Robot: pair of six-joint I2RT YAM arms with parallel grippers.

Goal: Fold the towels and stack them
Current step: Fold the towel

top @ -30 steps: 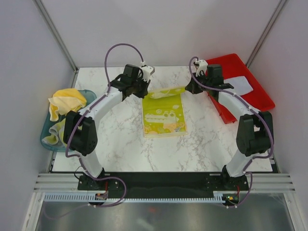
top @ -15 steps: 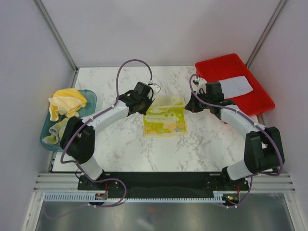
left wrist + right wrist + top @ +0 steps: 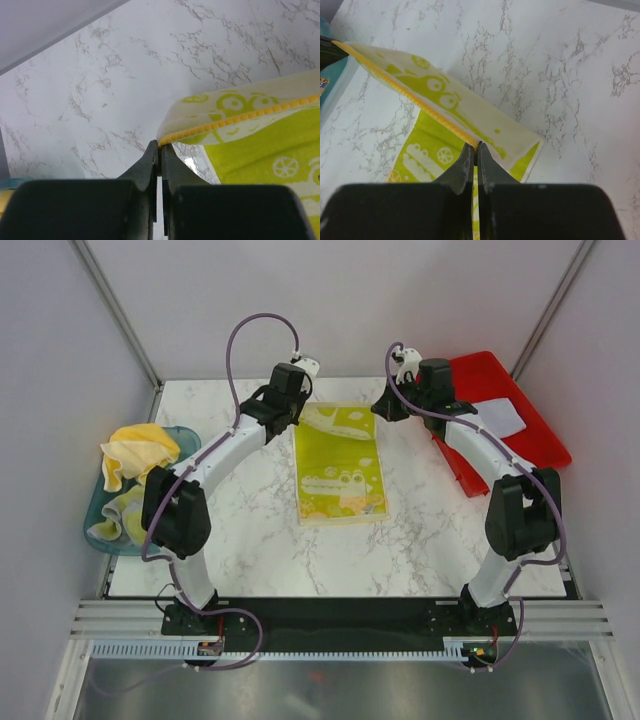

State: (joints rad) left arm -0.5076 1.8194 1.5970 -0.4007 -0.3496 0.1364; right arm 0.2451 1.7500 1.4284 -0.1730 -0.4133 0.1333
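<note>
A white towel with yellow-green print (image 3: 340, 475) lies lengthways mid-table, its far edge raised off the marble. My left gripper (image 3: 298, 412) is shut on that edge's left corner; in the left wrist view the tips (image 3: 160, 146) pinch the yellow beaded hem of the towel (image 3: 260, 145). My right gripper (image 3: 382, 408) is shut on the right corner, its tips (image 3: 476, 146) clamping the same hem of the towel (image 3: 445, 100). A pale grey-blue towel (image 3: 497, 417) lies in the red tray. A yellow towel (image 3: 140, 448) is bunched in the teal tub.
The red tray (image 3: 530, 445) sits at the back right, close behind the right arm. The teal tub (image 3: 93, 515) stands at the left table edge beside the left arm. White walls enclose the marble table (image 3: 240, 540) on three sides.
Half a second ago both grippers had carried the far hem forward over the towel, making it short. Now they have swung back to the far side and the towel is long again.
</note>
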